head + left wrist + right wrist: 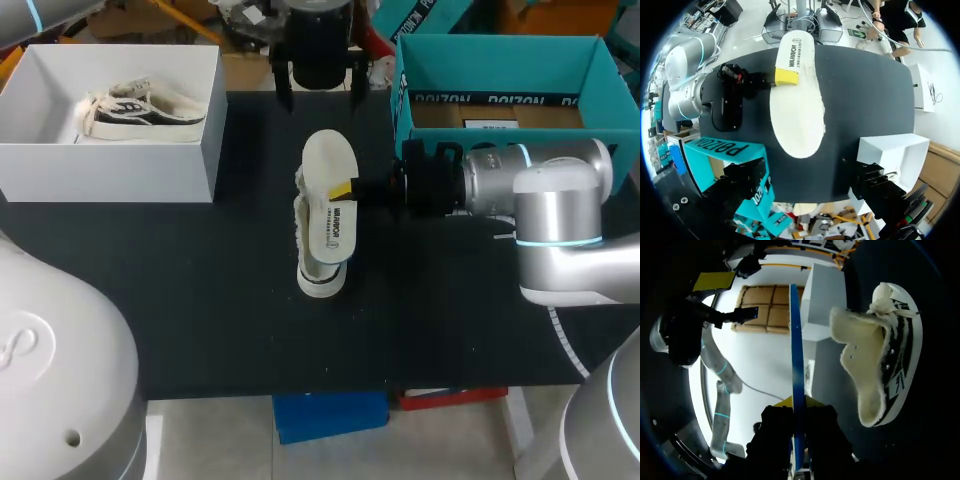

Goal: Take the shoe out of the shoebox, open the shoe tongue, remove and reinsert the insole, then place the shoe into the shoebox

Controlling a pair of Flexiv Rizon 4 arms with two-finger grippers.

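Mid-table [200, 300], between white box [110, 170] and teal shoebox [500, 60]: shoe [322, 280] sits out of both. Insole [330, 160] hangs over it, right claw [345, 190] clamped on its edge. Left claw [320, 98] apart, empty, far side. Risk: nothing steadies the shoe, so pushing in may skid it; thin insole may buckle or slip.

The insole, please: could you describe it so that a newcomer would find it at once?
On the black table, midway between the white shoebox and the teal box, the right end effector grips the insole above a cream shoe. It alone is flat, thin and pale, without laces.
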